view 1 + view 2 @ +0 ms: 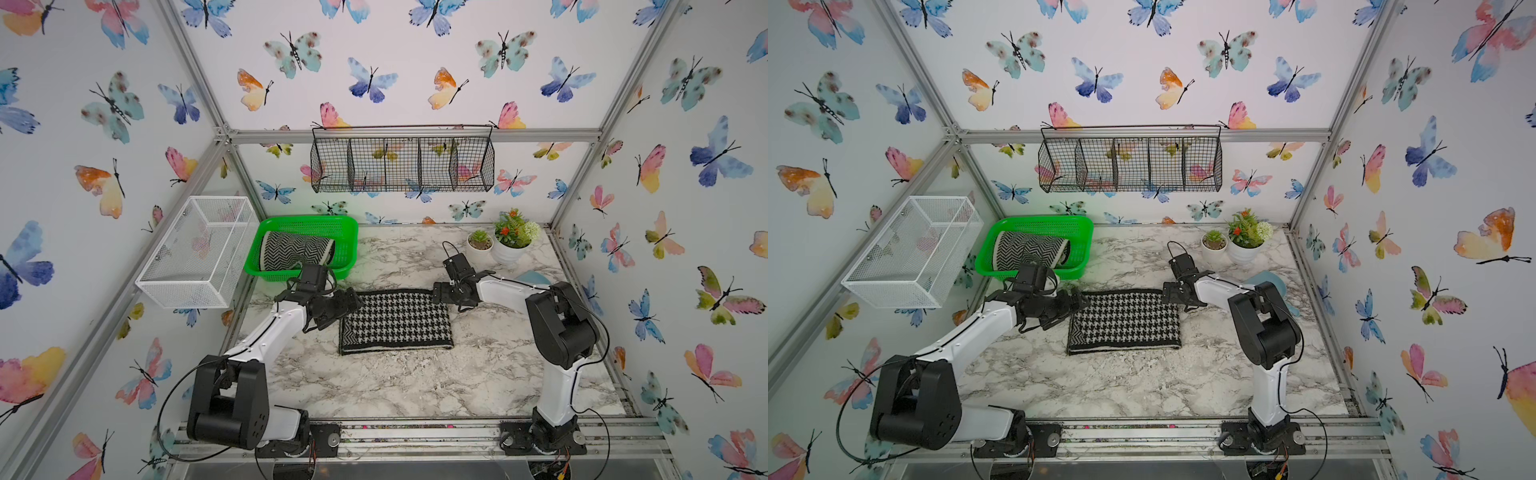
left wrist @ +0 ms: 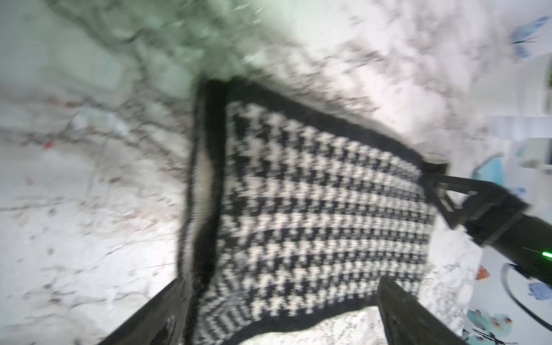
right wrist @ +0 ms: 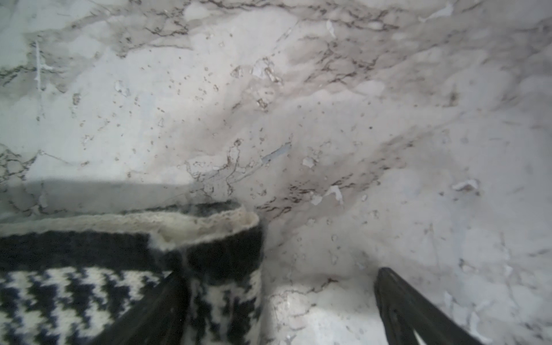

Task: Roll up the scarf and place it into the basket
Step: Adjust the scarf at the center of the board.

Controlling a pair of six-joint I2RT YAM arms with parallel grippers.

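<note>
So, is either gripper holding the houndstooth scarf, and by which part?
Nothing is held: left gripper and right gripper stand open at the far corners of the scarf.

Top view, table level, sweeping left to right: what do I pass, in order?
white wire-mesh box → green basket → flat houndstooth scarf → small succulent pot → flowering plant pot
</note>
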